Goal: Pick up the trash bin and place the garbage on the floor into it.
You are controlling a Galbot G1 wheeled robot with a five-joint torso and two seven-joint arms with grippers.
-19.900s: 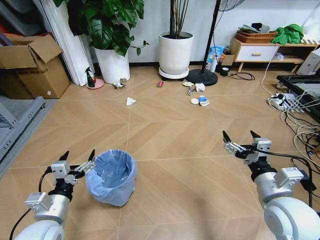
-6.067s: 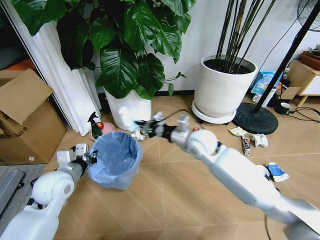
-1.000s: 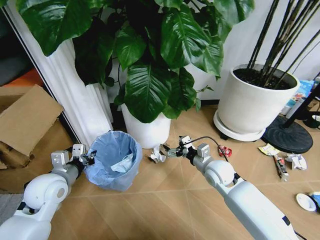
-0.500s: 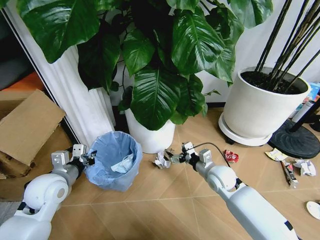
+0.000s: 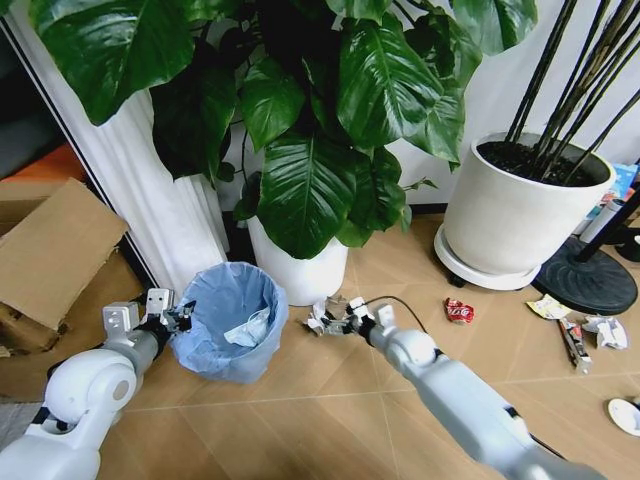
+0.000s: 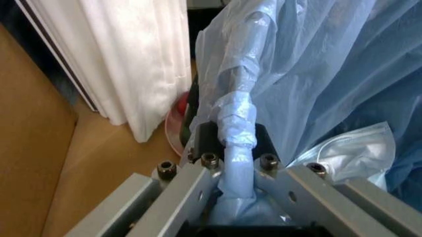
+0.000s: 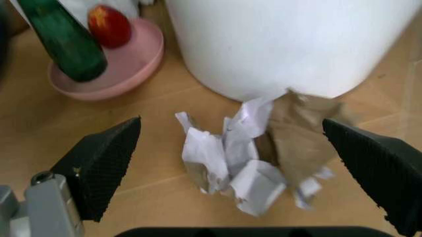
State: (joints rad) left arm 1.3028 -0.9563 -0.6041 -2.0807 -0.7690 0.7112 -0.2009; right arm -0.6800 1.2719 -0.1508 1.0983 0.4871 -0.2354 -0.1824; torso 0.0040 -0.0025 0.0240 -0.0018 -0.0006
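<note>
The trash bin [image 5: 232, 322], lined with a pale blue bag, stands on the floor [image 5: 300, 420] with a white mask inside. My left gripper [image 5: 170, 313] is shut on its rim, and the left wrist view shows the jaws clamped on the bag-wrapped rim [image 6: 234, 148]. My right gripper [image 5: 340, 317] is open, low over the floor by a piece of garbage, a crumpled white paper [image 5: 320, 320]. In the right wrist view the right gripper [image 7: 231, 128] has that paper [image 7: 234, 165] lying between its spread fingertips, untouched. More garbage lies to the right: a red wrapper [image 5: 458, 311] and a yellow wrapper [image 5: 545, 308].
A big white plant pot [image 5: 300, 275] stands right behind the paper, a second pot [image 5: 515, 215] farther right. A green spray bottle [image 7: 63, 42] on a pink dish [image 7: 125, 66] sits close by. A cardboard box [image 5: 50, 250] and white curtain [image 5: 150, 190] are at the left.
My right gripper has reached lower and closer, so the crumpled paper now lies between its open fingers. The view has shifted a lot since the first picture. The left gripper still holds the bin.
</note>
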